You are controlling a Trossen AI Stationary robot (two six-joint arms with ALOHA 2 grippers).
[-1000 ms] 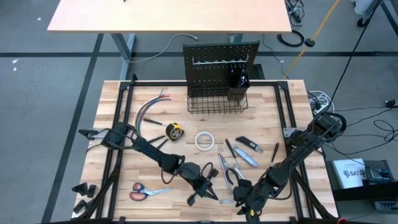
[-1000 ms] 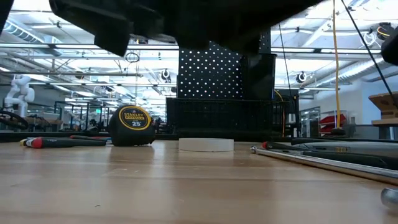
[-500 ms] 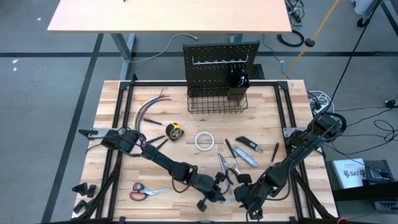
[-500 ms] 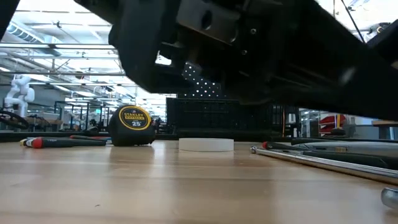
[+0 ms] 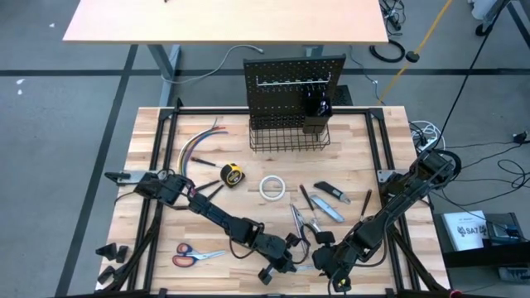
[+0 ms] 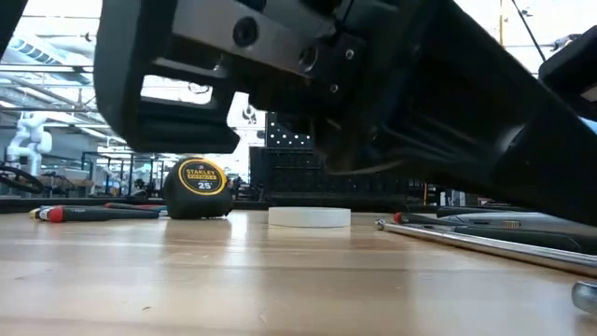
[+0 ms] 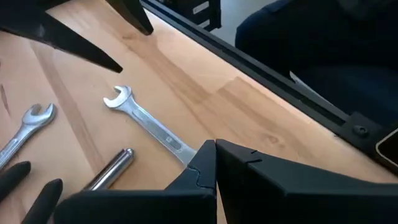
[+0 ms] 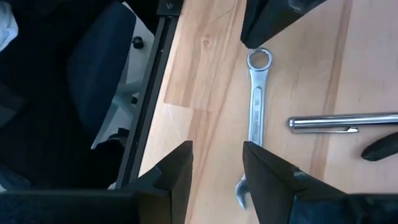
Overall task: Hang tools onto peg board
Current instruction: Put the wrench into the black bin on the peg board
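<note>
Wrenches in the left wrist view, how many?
2. The first wrench ends behind the left gripper's shut tips; the second wrench lies apart, cut by the picture's edge. Others may be hidden behind the gripper.

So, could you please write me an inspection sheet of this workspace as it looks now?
Surface: wooden tabletop, flat, dry.
Job's things: peg board upright at the far edge, with wire basket. On the table lie a yellow tape measure, orange-handled scissors, pliers and a silver wrench.
Clutter: white tape roll; bundle of coloured wires.
Grippers: left gripper shut, low at the near edge over the wrench; right gripper beside it, open, with the wrench between its fingers.
Cables: some on the floor on the right.
Surroundings: another table behind; a person at the near edge.
</note>
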